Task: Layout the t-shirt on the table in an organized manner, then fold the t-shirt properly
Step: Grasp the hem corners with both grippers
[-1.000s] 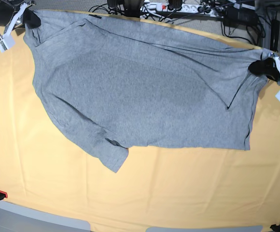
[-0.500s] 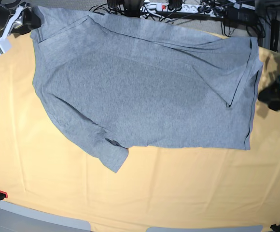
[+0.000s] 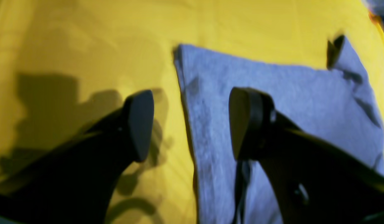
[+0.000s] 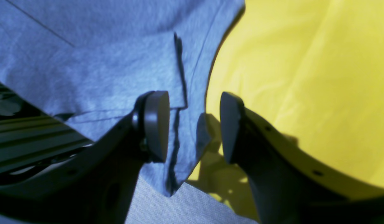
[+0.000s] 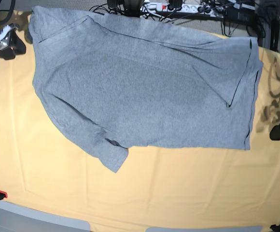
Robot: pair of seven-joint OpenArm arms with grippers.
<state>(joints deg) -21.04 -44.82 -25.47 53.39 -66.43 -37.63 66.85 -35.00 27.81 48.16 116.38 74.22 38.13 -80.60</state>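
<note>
The table (image 5: pixel 178 193) carries the grey t-shirt (image 5: pixel 140 87), spread across its far half with one sleeve (image 5: pixel 106 154) toward the near side. It looks soft and light; hems or corners suit pinching. Left gripper (image 3: pixel 190 124) and right gripper (image 4: pixel 193 126) stand apart, empty.

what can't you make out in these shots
- Shirt lettering: base view, face down on the table, if printed at all.
- Far hem: base view, hangs over the table's back edge.
- Left end effector: base view, mostly cut off by the right edge.
- Shirt weave: left wrist view, blurred.
</note>
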